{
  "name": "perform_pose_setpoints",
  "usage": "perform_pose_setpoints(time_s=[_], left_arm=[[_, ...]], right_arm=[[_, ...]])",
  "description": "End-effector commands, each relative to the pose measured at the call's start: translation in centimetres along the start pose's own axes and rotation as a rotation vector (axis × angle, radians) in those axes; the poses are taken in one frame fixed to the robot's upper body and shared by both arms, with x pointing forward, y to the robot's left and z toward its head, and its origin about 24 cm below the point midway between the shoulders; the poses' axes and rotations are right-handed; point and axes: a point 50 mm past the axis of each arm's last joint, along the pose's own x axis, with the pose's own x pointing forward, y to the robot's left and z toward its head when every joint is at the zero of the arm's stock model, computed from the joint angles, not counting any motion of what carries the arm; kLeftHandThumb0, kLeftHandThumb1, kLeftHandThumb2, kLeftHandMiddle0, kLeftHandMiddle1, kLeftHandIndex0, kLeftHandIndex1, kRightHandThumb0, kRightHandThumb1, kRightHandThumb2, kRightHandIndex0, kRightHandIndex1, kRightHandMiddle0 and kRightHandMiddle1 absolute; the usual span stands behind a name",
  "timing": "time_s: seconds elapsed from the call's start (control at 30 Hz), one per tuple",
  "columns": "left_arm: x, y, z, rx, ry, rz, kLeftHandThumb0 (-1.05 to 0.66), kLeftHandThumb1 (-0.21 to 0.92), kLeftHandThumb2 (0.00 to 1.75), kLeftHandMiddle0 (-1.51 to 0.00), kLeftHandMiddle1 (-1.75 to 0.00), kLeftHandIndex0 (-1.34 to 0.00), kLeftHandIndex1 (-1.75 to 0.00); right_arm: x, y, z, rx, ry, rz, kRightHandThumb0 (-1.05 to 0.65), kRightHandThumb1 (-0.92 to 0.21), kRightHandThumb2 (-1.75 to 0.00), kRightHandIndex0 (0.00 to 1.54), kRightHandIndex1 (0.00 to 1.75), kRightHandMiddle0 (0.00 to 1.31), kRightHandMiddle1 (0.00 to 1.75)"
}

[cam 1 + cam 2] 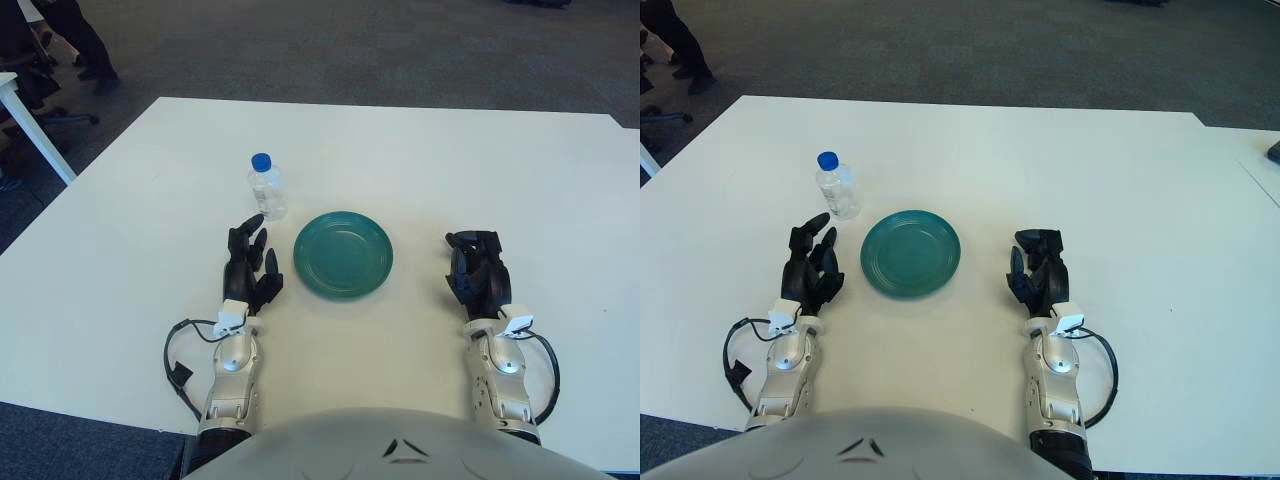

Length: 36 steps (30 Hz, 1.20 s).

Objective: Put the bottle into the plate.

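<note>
A small clear bottle (pixel 267 187) with a blue cap stands upright on the white table, just beyond and left of a round teal plate (pixel 343 253). My left hand (pixel 250 262) shows left of the plate, its fingers stretched out toward the bottle and a short gap below it, holding nothing. Right of the plate is my right hand (pixel 477 270), fingers loosely curled and empty. The plate has nothing in it.
The white table (pixel 450 160) reaches far to the back and right. Its left edge runs diagonally past the bottle. Another white table's corner (pixel 20 110) and a person's legs (pixel 75 40) are at the far left on the dark carpet.
</note>
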Motion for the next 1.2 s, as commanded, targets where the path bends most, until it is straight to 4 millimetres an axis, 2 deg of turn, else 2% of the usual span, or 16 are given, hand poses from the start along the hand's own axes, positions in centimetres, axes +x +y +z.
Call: perform_pose_setpoints(time_s=[0.0,0.33,0.5,0.7,1.17], left_arm=[[-0.3,0.4,-1.0,0.04,0.067,0.045,-0.74,0.92,0.61,-0.28,-0.01,0.0,-0.67],[0.2,0.1,-1.0,0.111,0.1,0.148,-0.8,0.92,0.52,-0.1,0.0,0.0,-0.37],[0.4,-0.2,-0.9,0.134,0.126,0.195,-0.86,0.92,0.55,-0.02,0.0,0.0,-0.2],[0.7,-0.5,-0.7,0.147,0.165,0.226,-0.91,0.92,0.56,0.0,0.0,0.0,-0.04],[3.5,-0.3,-0.8,0.142,0.201,0.231,-0.96,0.92,0.55,0.0,0.0,0.0,0.0]], right_arm=[[-0.7,-0.3,-1.7,-0.011,0.107,-0.023,-0.35,-0.92,-0.53,0.53,0.86,0.19,1.75],[-0.7,-0.4,-1.7,-0.017,0.107,-0.024,-0.35,-0.92,-0.53,0.52,0.86,0.19,1.75],[-0.7,-0.5,-1.6,-0.019,0.106,-0.032,-0.35,-0.92,-0.53,0.51,0.87,0.19,1.75],[-0.7,-0.5,-1.6,-0.02,0.111,-0.04,-0.35,-0.92,-0.53,0.51,0.87,0.19,1.75],[-0.8,-0.5,-1.5,-0.03,0.122,-0.039,-0.35,-0.92,-0.53,0.52,0.89,0.19,1.75]])
